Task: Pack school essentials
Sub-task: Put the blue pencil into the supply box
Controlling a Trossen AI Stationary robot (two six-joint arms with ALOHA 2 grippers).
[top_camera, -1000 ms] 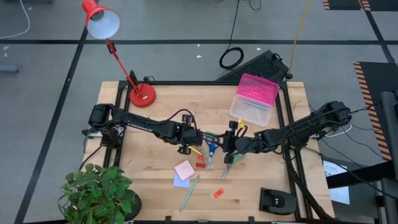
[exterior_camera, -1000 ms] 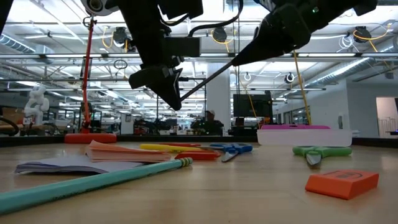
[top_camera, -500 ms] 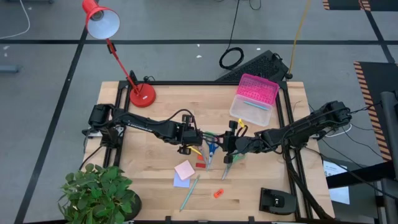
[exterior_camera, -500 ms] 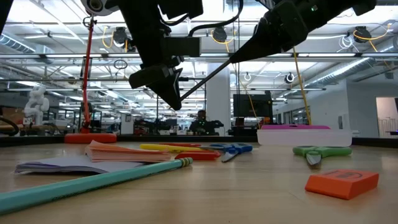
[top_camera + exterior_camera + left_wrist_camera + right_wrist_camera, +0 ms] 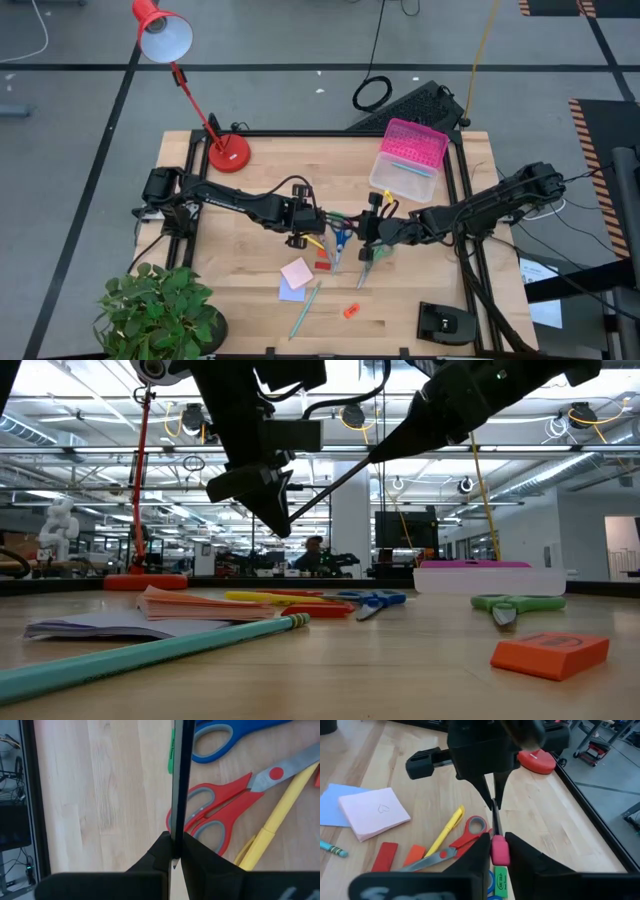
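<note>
Dark, thin pencil spans both grippers above mid-table: left gripper is clamped on its tip, right gripper pinches the pink eraser end. If you move either arm unevenly, expect snapping or slippage.

A pale wooden worktop seen from above, with a black frame along its edges. Lying on it near the middle: red-handled scissors, blue-handled scissors, green-handled scissors and a yellow pen. Nearer the front edge lie a pink sticky-note pad on a lavender pad, a teal pencil, two red and orange erasers side by side, and an orange eraser apart. A red lamp base stands at the back left, a clear box with a pink lid at the back right, a potted plant at the front left corner.
</note>
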